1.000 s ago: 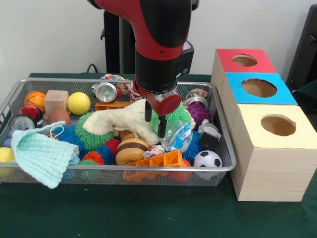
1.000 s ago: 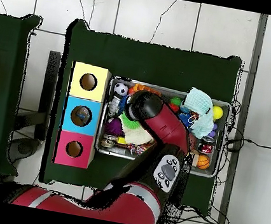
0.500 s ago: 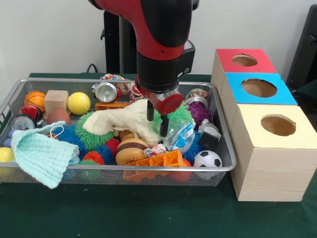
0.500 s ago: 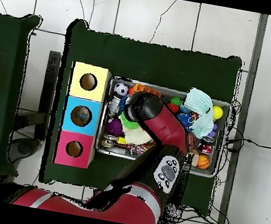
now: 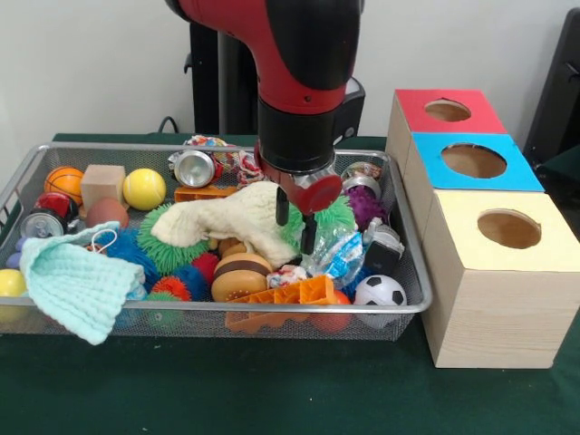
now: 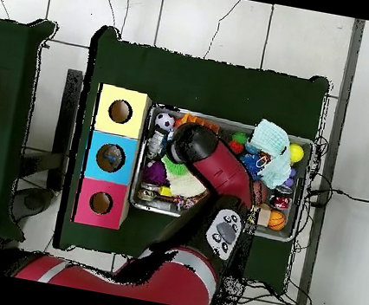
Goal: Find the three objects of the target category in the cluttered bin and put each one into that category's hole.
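My gripper (image 5: pixel 295 222) hangs low inside the wire bin (image 5: pixel 208 308), open, its two black fingers (image 5: pixel 282 207) apart with nothing between them. It hovers at the right end of a cream plush toy (image 5: pixel 227 220), just above a crinkled clear-and-blue plastic packet (image 5: pixel 333 254) and a green spiky ball (image 5: pixel 337 214). Three boxes with round holes stand right of the bin: red (image 5: pixel 444 111), blue (image 5: pixel 473 160), yellow (image 5: pixel 507 228). In the overhead view the arm (image 6: pixel 211 169) covers the gripper and the middle of the bin.
The bin also holds a soccer ball (image 5: pixel 380 292), burger toy (image 5: pixel 238 275), orange plastic pieces (image 5: pixel 294 294), silver cans (image 5: pixel 195 168), a yellow ball (image 5: pixel 144 188), basketball (image 5: pixel 63 181), wooden block (image 5: pixel 101 184) and mint cloth (image 5: pixel 77 285). A dark green cloth (image 5: pixel 272 390) covers the table.
The gripper has shifted slightly to the right, towards the boxes, staying low over the plush toy's end. The clear-and-blue plastic packet in the bin has moved slightly to the right.
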{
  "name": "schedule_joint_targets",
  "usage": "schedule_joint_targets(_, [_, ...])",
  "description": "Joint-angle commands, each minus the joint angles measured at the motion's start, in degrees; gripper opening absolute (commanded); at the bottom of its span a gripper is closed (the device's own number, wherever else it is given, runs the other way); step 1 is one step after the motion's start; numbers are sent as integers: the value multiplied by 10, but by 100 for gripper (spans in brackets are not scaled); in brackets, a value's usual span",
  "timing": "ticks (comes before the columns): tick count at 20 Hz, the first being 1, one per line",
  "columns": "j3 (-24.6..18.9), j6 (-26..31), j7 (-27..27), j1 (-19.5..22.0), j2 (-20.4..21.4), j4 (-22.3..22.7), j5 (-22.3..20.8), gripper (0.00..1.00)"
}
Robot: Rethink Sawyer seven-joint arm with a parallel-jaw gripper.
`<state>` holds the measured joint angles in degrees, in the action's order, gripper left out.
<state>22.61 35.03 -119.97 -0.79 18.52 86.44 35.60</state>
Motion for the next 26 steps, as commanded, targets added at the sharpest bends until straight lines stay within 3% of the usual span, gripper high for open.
schedule_joint_targets(1, [-59,-16,-129,-13,-44,-33,6,100])
schedule_joint_targets(15, [-63,-15,-128,-13,-64,-72,14,100])
schedule_joint_targets(26, [-83,-40,-95,-1,-58,-55,10,100])
